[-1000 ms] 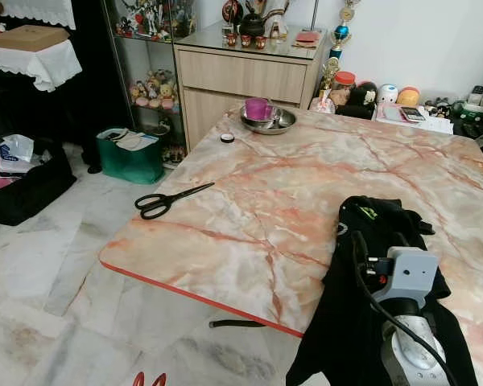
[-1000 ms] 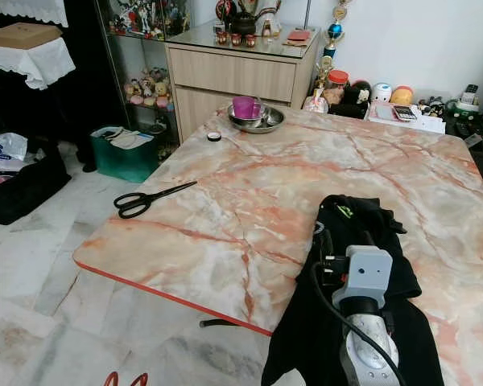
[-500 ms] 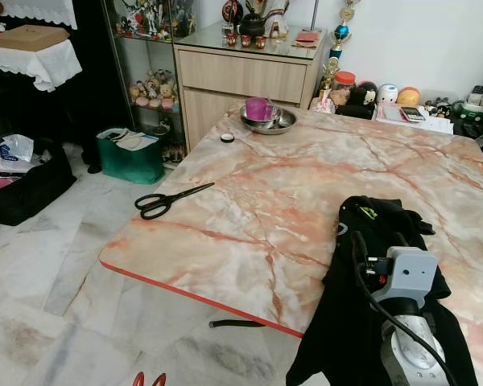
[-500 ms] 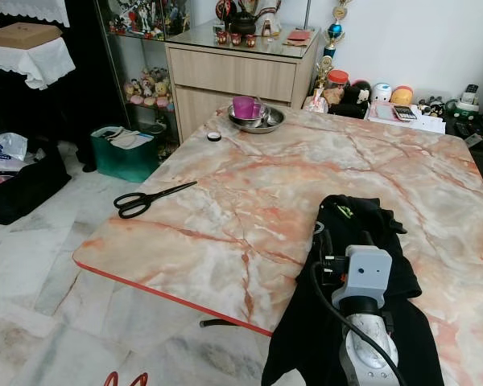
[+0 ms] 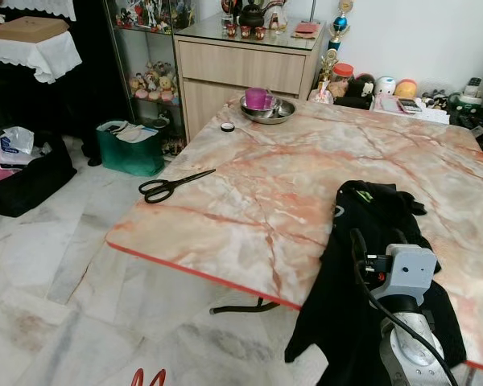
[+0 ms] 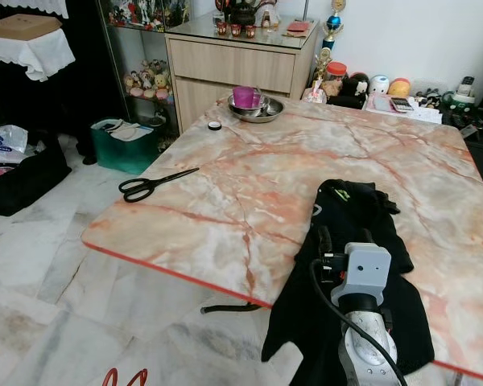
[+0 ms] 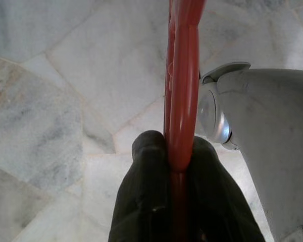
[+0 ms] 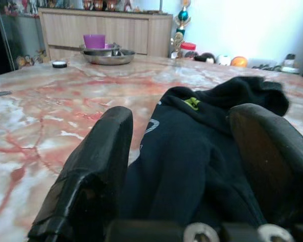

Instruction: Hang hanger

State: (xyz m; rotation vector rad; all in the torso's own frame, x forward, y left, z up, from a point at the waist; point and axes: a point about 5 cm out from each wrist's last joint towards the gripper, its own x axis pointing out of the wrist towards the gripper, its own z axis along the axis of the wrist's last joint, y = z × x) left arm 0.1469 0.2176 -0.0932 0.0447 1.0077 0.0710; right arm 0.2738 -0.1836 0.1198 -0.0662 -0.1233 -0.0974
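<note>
Starting at our far left, our left gripper (image 7: 169,201) hangs low at our side above the pale marble floor (image 5: 56,265), its two black fingers (image 7: 141,201) pinched together on the red hanger (image 7: 182,85), whose bar runs straight up out of the grip; the hanger's red tips also peek in at the bottom edge of the head view. Moving right, black scissors (image 5: 173,184) lie near the left edge of the pink-veined marble table (image 5: 266,193), and farther back on it sit a small black disc (image 5: 227,127) and a metal bowl (image 5: 267,110) holding a purple cup (image 5: 257,97). Further right, a black garment (image 5: 370,265) is draped over the table's near edge, hanging partly down toward the floor. At the far right, our right arm reaches forward over that garment, and our right gripper (image 8: 184,166) rests with its fingers (image 8: 96,161) spread wide, one on either side of the dark fabric, not yet closed on it. We judge that we are at the stage of bringing hanger and garment together: the hanger is already in hand, the garment is not yet gripped. The next move likely calls for closing the right fingers on the cloth and raising the left arm so the hanger can meet the garment's neck.
</note>
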